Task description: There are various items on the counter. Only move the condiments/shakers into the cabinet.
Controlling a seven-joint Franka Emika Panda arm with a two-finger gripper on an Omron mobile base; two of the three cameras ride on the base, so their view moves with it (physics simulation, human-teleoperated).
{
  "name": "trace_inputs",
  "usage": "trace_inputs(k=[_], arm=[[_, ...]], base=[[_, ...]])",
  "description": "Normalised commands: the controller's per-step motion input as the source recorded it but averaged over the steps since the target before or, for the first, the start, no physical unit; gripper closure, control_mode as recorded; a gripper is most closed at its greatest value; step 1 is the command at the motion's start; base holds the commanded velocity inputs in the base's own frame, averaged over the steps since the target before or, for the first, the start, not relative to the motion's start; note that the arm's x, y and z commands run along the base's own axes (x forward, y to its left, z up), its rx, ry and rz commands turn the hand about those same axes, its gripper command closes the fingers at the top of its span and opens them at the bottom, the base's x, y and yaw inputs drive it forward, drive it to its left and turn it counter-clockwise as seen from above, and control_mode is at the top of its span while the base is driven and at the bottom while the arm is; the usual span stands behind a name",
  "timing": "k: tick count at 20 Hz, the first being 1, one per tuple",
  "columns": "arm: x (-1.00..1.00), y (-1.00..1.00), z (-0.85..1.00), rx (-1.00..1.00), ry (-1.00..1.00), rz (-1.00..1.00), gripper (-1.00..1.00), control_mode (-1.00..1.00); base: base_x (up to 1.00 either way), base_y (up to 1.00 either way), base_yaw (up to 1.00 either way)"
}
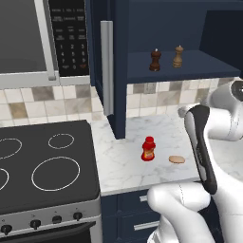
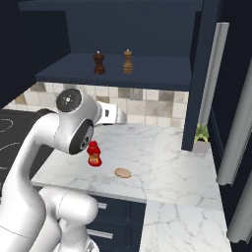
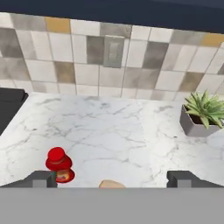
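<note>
Arm folded high over the counter [image 1: 128, 161], elbow bent sharply, forearm reaching toward the tiled backsplash [image 3: 109, 61]; wrist visible in the right base view just above the red squeeze bottle [image 2: 94, 154]. Tool [image 3: 112, 179] held above the counter, pointing forward and down, fingertips [image 3: 40, 178] spread wide apart with nothing between them. Red squeeze bottle upright on the marble, just inside the left fingertip in the hand view, not touched. Flat tan disc of food [image 1: 177, 159] lying on the counter near the bottle, on its right. Dark brown pepper mill [image 1: 155, 60] and lighter tan shaker [image 1: 178, 56] standing upright side by side, apart, on the shelf of the navy cabinet [image 1: 142, 28], its door [image 1: 108, 71] with the long silver handle swung open.

From the left base view: black stovetop [image 1: 42, 166] with white rings and a microwave [image 1: 42, 38] above it. From the right base view and hand view: green potted plant [image 3: 203, 114] on the counter by the backsplash, well apart from the bottle.
</note>
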Motion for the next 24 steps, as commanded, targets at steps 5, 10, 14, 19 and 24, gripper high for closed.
trace_inputs(k=[5, 10, 14, 19, 24], arm=[[-0.07, 0.16, -0.63, -0.01, 0.46, 0.11, -1.0, -1.0], [0.37, -0.06, -0.12, 0.0, 0.01, 0.08, -1.0, -1.0], [0.55, -0.02, -0.09, 0.0, 0.0, 0.17, -1.0, -1.0], [0.58, 0.0, -0.33, 0.01, 0.07, 0.25, -1.0, -1.0], [0.19, 0.06, -0.7, 0.0, 0.13, 0.3, -1.0, -1.0]], base=[[0.0, 0.0, 0.0], [0.0, 0.0, 0.0], [0.0, 0.0, 0.0], [0.0, 0.0, 0.0], [0.0, 0.0, 0.0]])
